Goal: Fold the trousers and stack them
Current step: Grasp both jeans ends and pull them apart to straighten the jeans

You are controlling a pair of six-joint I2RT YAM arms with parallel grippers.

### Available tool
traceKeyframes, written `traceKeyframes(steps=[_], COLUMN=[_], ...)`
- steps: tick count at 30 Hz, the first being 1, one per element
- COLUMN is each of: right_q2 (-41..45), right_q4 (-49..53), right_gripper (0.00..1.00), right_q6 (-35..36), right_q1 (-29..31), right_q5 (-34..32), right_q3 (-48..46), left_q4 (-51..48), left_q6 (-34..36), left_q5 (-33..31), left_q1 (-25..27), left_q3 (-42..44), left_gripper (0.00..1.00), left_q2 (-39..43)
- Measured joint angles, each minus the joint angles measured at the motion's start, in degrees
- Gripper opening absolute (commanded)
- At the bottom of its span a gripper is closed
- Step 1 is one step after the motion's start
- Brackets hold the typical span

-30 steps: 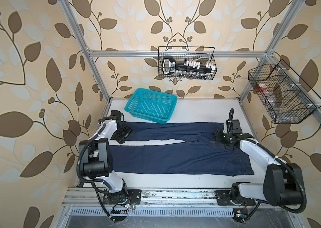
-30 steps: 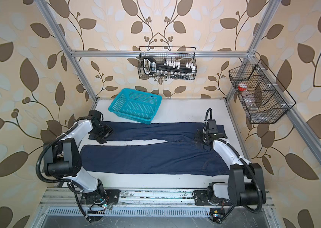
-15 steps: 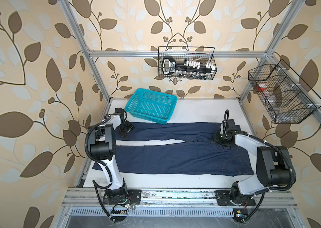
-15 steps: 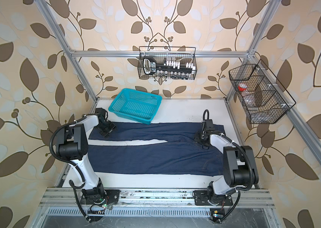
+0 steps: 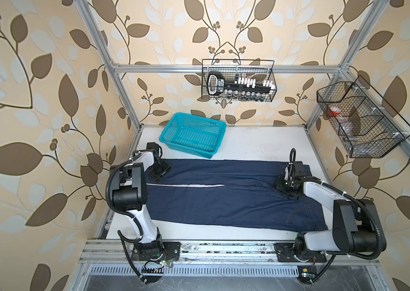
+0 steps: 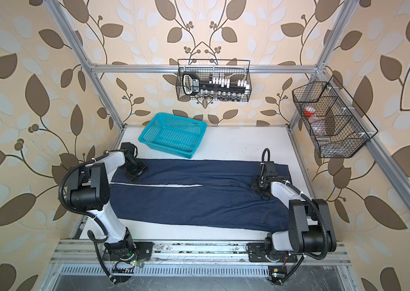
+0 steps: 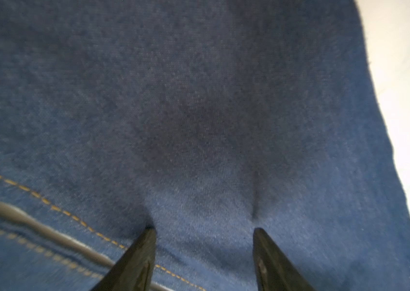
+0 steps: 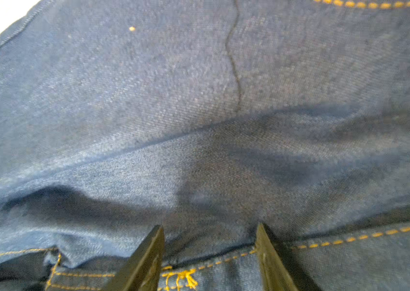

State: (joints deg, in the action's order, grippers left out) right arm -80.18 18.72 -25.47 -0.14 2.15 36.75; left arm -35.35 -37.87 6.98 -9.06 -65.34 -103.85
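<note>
Trousers lie flat across counter, legs side by side. L hand at far leg's hem, R hand nr waist end, both w/ jaws apart, tips on denim. Wrist views show orange stitching most clearly. Teal basket sits just behind; wire basket on back wall holds bottles.

Cream wallpaper with big brown leaves covers every wall, evenly lit. A silver aluminium frame edges the booth. A black wire basket hangs on the back wall, a wire rack on the side wall, above a white table.
</note>
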Motion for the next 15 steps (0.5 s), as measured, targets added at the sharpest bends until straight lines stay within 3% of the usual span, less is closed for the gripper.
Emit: traceKeyframes(steps=[7,15], right_q2=[0.7,-1.2], right_q4=[7.4,9.4], right_gripper=[0.65,0.67], right_q6=[3.6,4.7], right_q1=[-0.7,-6.1], right_q5=[-1.3,-3.0], right_q3=[5.4,20.5], left_q4=[-6.1,-12.7], left_q6=[1.6,-0.7], left_q5=[-0.3,-1.7], left_q1=[-0.6,-5.2], left_q3=[-1.9,-20.2], left_gripper=[0.74,0.74], left_q2=[0.2,-4.3])
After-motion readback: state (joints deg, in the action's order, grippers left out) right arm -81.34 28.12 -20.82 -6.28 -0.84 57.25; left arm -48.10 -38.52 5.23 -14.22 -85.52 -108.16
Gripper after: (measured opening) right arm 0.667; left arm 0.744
